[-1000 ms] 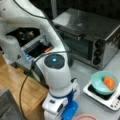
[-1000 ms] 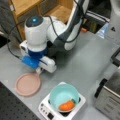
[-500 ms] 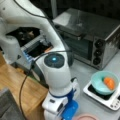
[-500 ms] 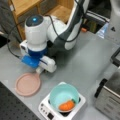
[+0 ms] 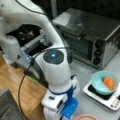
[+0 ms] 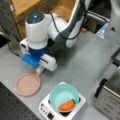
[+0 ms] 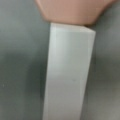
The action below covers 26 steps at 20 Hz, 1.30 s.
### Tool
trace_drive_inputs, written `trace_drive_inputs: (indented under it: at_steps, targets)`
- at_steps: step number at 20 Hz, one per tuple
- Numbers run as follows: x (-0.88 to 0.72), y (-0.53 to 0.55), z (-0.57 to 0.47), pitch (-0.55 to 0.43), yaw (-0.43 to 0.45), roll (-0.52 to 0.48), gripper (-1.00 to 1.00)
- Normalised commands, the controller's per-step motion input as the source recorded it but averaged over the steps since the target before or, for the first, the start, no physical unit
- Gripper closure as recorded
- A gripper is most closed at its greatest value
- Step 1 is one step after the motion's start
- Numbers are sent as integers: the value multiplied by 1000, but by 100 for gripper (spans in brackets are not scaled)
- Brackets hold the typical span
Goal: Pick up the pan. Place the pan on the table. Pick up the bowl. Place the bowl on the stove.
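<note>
The pinkish-brown pan (image 6: 27,83) lies flat on the grey table (image 6: 82,62) at a front view's bottom left. Its short white handle (image 6: 39,70) points toward the arm. My gripper (image 6: 40,68) hangs right over that handle, its fingers hidden under the white and blue hand. In the wrist view the handle (image 7: 68,75) fills the middle, with the pan (image 7: 72,10) at the top. The teal bowl (image 6: 61,93) sits on the small white stove (image 6: 47,110) with an orange object (image 6: 66,105) inside; both show again as the bowl (image 5: 100,83) and the stove (image 5: 112,101).
A large steel toaster oven (image 5: 87,37) stands behind the stove, and its corner (image 6: 110,100) shows at a front view's right. A light wooden counter (image 5: 15,87) lies beside the arm's base. Black cables run from the wrist.
</note>
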Motion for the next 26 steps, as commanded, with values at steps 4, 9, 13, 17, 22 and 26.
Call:
trace_drive_inputs:
  at_steps: [4,9,13,17,22,26]
  targets:
    - [-107,146,170,77,67,-213,-100]
    - [144,226,241,156,83,-219,-100]
    - [364,306,357,273,68,-228,-100]
    - [498,248,435,351,55,-208,-100]
    - [494,167,502,402,10,-164,-100]
    - [335,172,474,403,-67,-115,-100]
